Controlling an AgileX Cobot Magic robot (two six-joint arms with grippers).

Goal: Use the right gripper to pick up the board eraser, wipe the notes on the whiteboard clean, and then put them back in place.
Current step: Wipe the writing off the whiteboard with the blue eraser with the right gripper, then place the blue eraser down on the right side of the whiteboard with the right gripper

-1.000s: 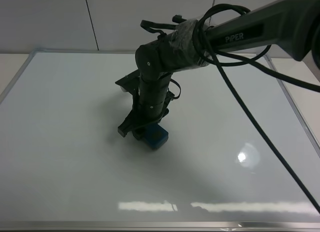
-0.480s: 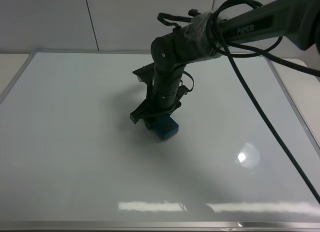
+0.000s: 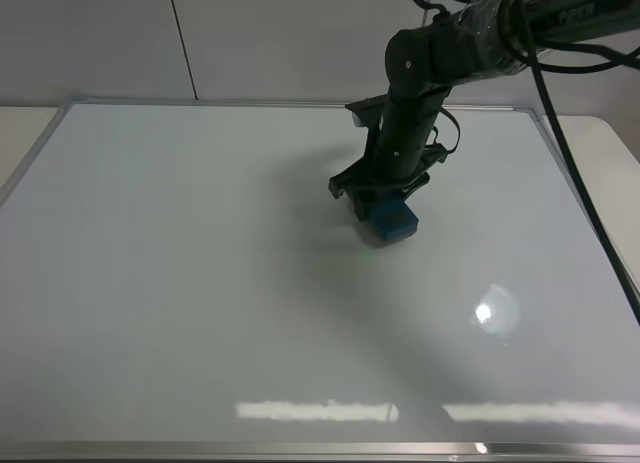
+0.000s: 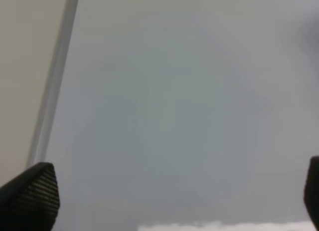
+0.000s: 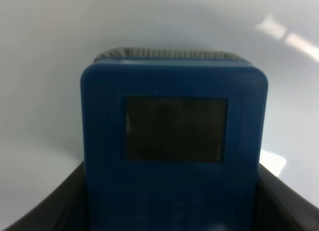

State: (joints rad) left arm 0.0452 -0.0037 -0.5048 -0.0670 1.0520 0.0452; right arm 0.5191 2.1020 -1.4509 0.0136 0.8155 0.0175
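Note:
My right gripper (image 3: pixel 385 205) is shut on the blue board eraser (image 3: pixel 394 220) and holds it down on the whiteboard (image 3: pixel 180 283), right of the board's middle and toward the far edge. In the right wrist view the eraser (image 5: pixel 173 151) fills the frame, with one dark square patch on top and a finger on each side. No red notes show anywhere on the board. In the left wrist view my left gripper (image 4: pixel 169 196) is open and empty over the white board, with only its fingertips (image 4: pixel 32 193) showing. The left arm is out of the exterior view.
The board's silver frame (image 3: pixel 300 449) runs along the near edge and also shows in the left wrist view (image 4: pixel 52 86). The right arm and its black cables (image 3: pixel 575 193) cross above the board's right side. A lamp glare spot (image 3: pixel 490 311) sits on the board.
My right gripper has slid the eraser across the board from near the middle to the right and toward the far edge.

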